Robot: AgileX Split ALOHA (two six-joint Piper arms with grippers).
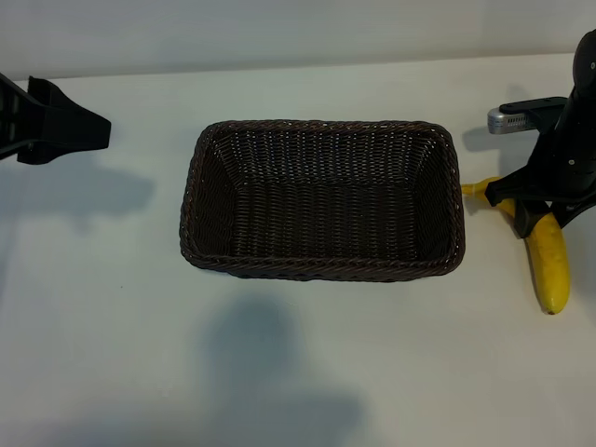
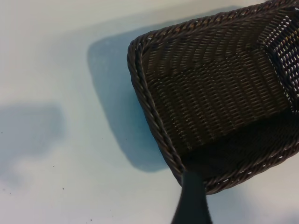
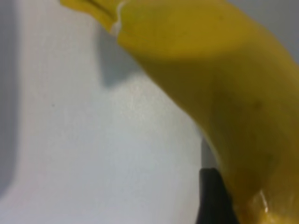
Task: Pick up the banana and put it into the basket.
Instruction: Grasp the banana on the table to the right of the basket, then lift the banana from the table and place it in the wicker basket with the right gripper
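The yellow banana (image 1: 549,261) lies on the white table just right of the basket (image 1: 321,270), stem toward the basket's right rim. My right gripper (image 1: 531,209) is down over the banana's stem half, and the arm hides that part. In the right wrist view the banana (image 3: 219,70) fills about half the frame at very close range. The dark-brown woven basket holds nothing. My left gripper (image 1: 98,130) hangs open and empty at the far left, well away from the basket. In the left wrist view one of its fingers (image 2: 192,200) shows in front of a corner of the basket (image 2: 149,102).
The white table (image 1: 279,372) surrounds the basket on all sides. A silver-grey part (image 1: 512,119) of the right arm juts out above the banana. The banana's blossom end lies close to the view's right edge.
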